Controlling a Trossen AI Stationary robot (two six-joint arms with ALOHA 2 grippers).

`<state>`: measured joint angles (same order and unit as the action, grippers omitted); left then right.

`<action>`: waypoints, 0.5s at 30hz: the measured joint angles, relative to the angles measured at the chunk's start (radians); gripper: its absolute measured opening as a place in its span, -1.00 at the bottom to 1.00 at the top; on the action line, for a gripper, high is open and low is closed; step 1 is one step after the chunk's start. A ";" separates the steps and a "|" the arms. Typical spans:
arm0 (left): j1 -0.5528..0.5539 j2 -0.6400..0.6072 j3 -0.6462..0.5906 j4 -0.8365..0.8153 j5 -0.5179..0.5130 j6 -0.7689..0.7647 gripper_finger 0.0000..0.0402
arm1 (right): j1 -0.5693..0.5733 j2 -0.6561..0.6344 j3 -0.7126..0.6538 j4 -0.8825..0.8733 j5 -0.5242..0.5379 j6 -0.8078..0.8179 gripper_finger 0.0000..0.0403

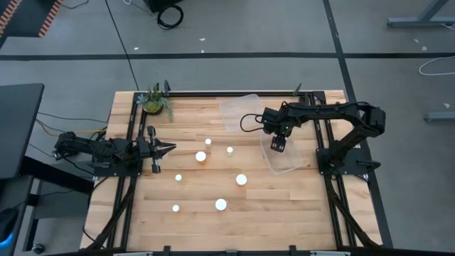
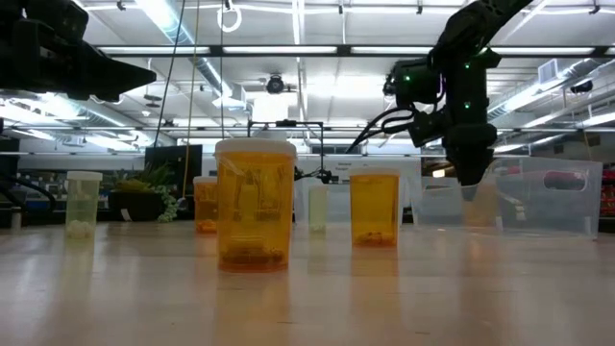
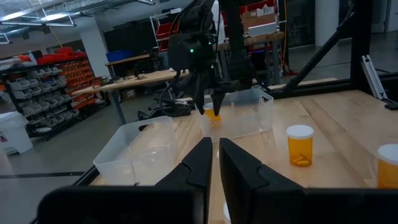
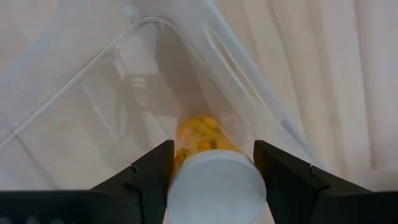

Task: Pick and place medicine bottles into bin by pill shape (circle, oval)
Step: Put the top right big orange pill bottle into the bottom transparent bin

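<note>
My right gripper (image 1: 277, 144) is shut on an amber medicine bottle with a white cap (image 4: 214, 186), at the far end of a clear bin (image 1: 290, 158) on the table's right. It also shows in the low view (image 2: 469, 171) and in the left wrist view (image 3: 211, 104). My left gripper (image 1: 162, 148) waits shut and empty at the table's left, pointing right. Several white-capped bottles stand upright on their bases mid-table, among them one (image 1: 201, 156), one (image 1: 242, 180) and one (image 1: 221, 205). My right gripper pinches the bottle between its two fingers at the cap end (image 4: 186, 163), one finger on each side. The fingers come from above, pointing down along the bottle. The bottle stands upright below them, its amber body (image 4: 202, 137) down inside the bin's far end. I cannot tell whether its base touches the bin floor.
A second clear bin (image 1: 240, 111) lies at the far middle of the table, beside the first. A small green plant (image 1: 153, 101) stands at the far left corner. Black frame rails run along the table's left, right and far edges.
</note>
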<state>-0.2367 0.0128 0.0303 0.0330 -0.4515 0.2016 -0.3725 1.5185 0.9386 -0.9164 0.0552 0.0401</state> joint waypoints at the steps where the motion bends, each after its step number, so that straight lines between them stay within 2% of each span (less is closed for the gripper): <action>1: 0.000 0.000 0.000 0.000 0.000 0.000 -0.81 | 0.000 0.000 0.000 0.003 0.000 -0.003 0.11; 7: 0.000 0.000 0.000 0.000 0.000 0.000 -0.85 | 0.000 0.000 0.000 0.003 0.000 -0.007 0.13; 15: 0.000 0.000 0.000 0.000 0.000 0.000 -0.81 | 0.001 0.000 0.045 -0.041 0.034 -0.014 0.33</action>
<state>-0.2369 0.0128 0.0307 0.0330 -0.4513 0.2016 -0.3720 1.5185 0.9833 -0.9575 0.0892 0.0261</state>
